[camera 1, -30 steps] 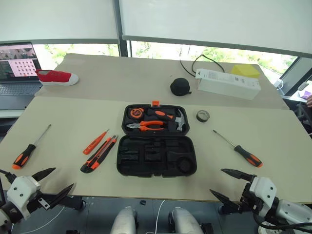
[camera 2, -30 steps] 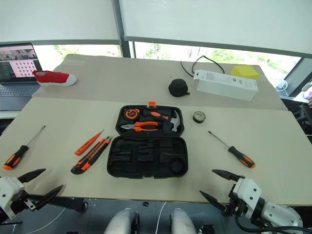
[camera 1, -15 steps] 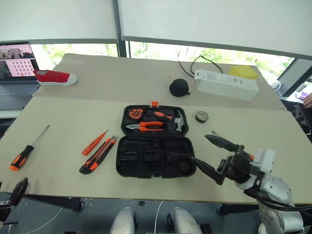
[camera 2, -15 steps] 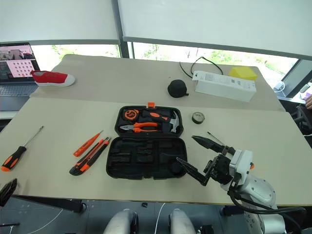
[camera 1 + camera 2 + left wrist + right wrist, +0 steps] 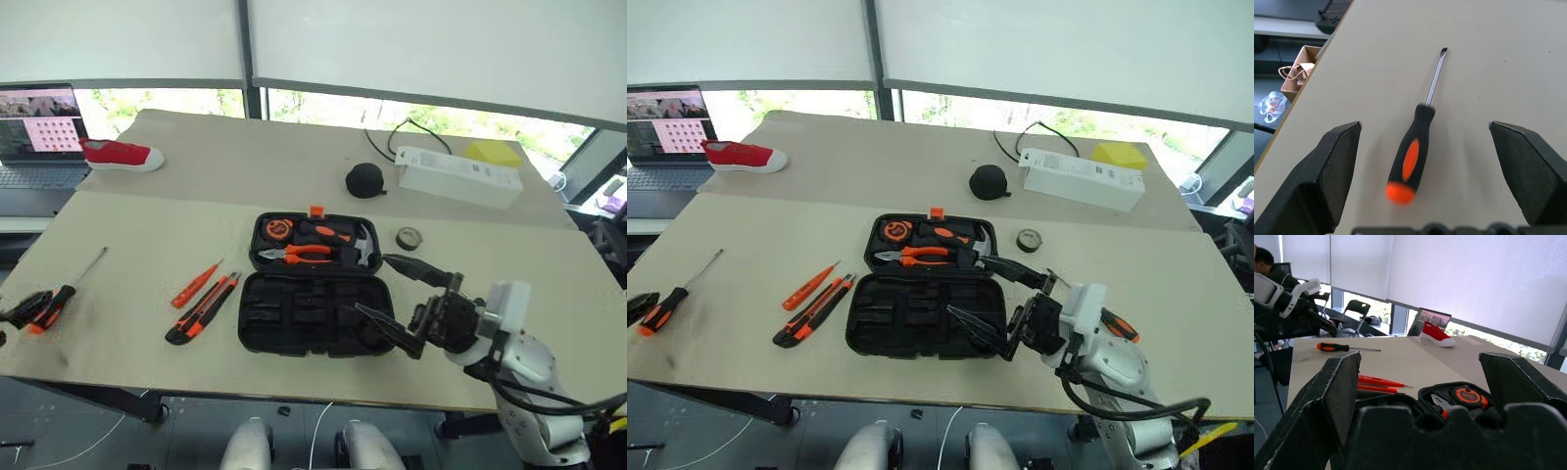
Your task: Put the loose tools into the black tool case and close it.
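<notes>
The case (image 5: 315, 286) lies open mid-tabletop (image 5: 147, 225), its near right corner hidden by the right pincer (image 5: 390, 300), which is spread wide, empty, above it. Pliers (image 5: 294, 253) lie in the far half. Left of it lie the tester (image 5: 196, 284) and knife (image 5: 201, 308). The far-left screwdriver (image 5: 1418, 142) sits between the released left pincer's (image 5: 1432, 171) fingers, untouched. The other screwdriver (image 5: 1114, 324) is mostly hidden. The tape roll (image 5: 409, 238) is set right of the case
</notes>
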Controlling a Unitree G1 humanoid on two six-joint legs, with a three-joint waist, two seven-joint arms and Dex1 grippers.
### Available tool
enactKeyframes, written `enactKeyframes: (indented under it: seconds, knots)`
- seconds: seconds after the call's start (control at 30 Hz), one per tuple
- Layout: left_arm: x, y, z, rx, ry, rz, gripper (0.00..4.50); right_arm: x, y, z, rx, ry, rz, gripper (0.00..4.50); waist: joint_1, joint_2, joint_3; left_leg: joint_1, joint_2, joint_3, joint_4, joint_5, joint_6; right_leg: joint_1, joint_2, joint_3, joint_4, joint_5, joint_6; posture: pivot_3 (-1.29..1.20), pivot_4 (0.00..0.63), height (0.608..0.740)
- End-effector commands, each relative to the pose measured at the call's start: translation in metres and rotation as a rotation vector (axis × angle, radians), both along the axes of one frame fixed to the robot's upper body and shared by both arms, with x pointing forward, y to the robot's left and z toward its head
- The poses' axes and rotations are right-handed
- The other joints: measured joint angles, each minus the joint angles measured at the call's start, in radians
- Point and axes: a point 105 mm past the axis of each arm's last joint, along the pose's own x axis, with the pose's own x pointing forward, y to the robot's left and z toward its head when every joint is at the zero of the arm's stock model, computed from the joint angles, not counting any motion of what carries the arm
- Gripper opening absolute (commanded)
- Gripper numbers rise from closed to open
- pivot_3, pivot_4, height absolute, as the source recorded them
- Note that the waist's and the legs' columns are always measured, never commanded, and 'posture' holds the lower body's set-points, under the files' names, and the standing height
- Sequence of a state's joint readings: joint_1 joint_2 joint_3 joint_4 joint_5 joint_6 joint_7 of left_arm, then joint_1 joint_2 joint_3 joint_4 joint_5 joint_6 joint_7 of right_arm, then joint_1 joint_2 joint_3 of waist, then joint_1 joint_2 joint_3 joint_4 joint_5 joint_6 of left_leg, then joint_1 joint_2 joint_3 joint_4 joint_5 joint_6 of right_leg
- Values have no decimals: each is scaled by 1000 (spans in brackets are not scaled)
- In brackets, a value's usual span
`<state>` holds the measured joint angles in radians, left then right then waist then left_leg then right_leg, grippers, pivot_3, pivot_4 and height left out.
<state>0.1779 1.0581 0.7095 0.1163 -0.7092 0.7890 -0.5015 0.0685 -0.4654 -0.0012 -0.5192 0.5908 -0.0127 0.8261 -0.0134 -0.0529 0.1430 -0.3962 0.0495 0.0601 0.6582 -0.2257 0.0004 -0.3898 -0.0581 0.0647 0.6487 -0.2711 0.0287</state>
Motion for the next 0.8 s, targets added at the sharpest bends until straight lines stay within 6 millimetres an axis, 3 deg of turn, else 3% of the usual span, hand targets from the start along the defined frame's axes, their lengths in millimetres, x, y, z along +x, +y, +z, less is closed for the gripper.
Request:
enactKeyframes:
  seconds: [0.03,0.1,0.2,0.3,0.43,0.5,0.57,0.67,0.8]
  knots:
    - [10,8,-17,2,158,-2,4500,-2,3,3,-14,-14,21,4464,-7,1,1,-2,-1,0,0,0,0,-3,1,0,0,0,0,0,150,740]
    - [11,11,-25,4,221,3,4500,-2,3,1,-24,-13,26,4464,-10,0,0,-6,0,0,0,-1,-1,-8,4,0,2,0,-1,0,150,740]
    - [12,17,-33,32,280,8,3743,-3,2,2,-31,-15,18,4500,-10,0,0,-11,0,1,0,-1,-2,-17,4,1,8,-1,-3,0,150,740]
    - [17,12,-33,15,265,-40,2591,-4,2,3,-38,-15,6,4500,-6,1,1,-10,0,4,0,-1,-2,-16,4,0,11,-2,-4,0,150,740]
    - [30,8,-15,53,140,-119,1091,-5,0,1,-53,-11,-9,4500,-1,1,1,-10,1,5,1,-1,-2,-16,3,0,12,-2,-4,0,150,740]
    - [37,1,-1,98,59,-205,871,-5,-2,-1,-72,-13,-12,4500,2,1,1,-10,1,5,1,-1,-3,-16,3,0,12,-3,-4,0,150,740]
    - [48,-20,21,125,-67,-355,871,-4,-8,0,-89,-17,-26,4500,6,-1,1,-11,1,5,1,-1,-3,-16,3,0,12,-3,-4,0,150,740]
    - [60,-89,61,180,-231,-753,871,-1,-26,-1,-167,-28,-60,4500,18,-2,2,-12,1,5,2,-1,-3,-16,2,-1,11,-3,-4,0,150,740]
    - [69,-168,57,232,-177,-1122,871,9,-53,-2,-229,3,-109,4500,27,-3,1,-11,0,6,3,-1,-2,-12,0,-1,8,-2,-3,0,150,740]
